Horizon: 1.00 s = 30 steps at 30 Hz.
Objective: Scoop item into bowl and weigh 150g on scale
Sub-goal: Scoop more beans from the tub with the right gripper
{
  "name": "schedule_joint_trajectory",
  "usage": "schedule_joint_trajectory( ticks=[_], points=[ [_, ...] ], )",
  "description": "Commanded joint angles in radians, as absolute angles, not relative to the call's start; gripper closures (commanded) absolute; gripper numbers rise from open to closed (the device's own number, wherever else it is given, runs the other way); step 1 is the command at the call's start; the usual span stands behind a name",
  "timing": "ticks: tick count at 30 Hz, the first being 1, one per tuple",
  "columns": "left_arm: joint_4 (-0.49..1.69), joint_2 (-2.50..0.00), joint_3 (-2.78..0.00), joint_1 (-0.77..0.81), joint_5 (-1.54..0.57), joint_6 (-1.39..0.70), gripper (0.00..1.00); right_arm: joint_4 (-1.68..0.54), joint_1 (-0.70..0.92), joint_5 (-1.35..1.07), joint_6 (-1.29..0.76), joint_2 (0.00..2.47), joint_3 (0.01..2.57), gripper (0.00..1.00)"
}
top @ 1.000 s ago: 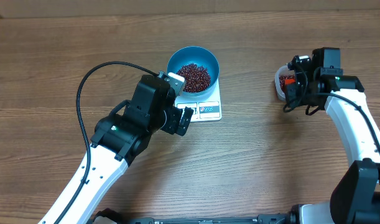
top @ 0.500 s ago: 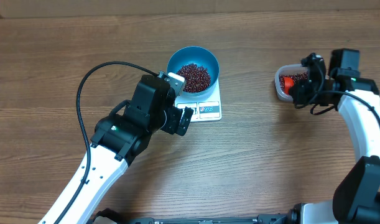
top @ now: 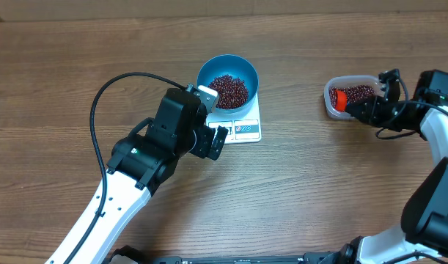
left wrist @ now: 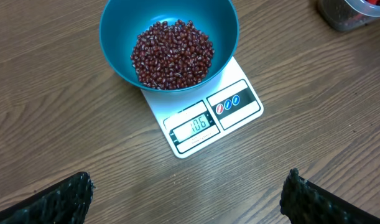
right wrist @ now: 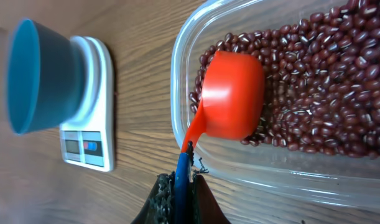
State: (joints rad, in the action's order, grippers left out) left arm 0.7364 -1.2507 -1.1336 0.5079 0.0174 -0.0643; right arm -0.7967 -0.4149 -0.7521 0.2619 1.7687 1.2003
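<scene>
Overhead camera straight down on the whole worktop (top: 319,191), left wrist camera angled down, near above bowl (left wrist: 121,25) and scale (left wrist: 239,102), right wrist camera low, sighting along right claw (right wrist: 180,179) and scoop (right wrist: 233,93) into the tub (right wrist: 289,177), bowl and scale shared by all.

Bright even light, soft shadows, sharp overhead, bowl (right wrist: 37,74) blurred in right wrist
</scene>
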Motion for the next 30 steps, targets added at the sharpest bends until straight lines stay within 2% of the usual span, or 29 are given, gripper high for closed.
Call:
schedule_joint_trajectory(
  ticks=[1, 12, 30],
  points=[
    [0.736, -1.255, -1.126, 0.504, 0.003, -0.06, 0.0, -0.801, -0.436, -0.86, 0.254, 1.802, 1.192, 0.96],
    [0.736, -1.255, -1.126, 0.504, 0.003, -0.06, 0.0, -0.797, -0.533, -0.883, 0.254, 1.802, 1.192, 0.96],
    [0.736, -1.255, -1.126, 0.504, 0.003, -0.06, 0.0, -0.783, -0.622, -1.051, 0.255, 1.802, 1.192, 0.96]
  ],
)
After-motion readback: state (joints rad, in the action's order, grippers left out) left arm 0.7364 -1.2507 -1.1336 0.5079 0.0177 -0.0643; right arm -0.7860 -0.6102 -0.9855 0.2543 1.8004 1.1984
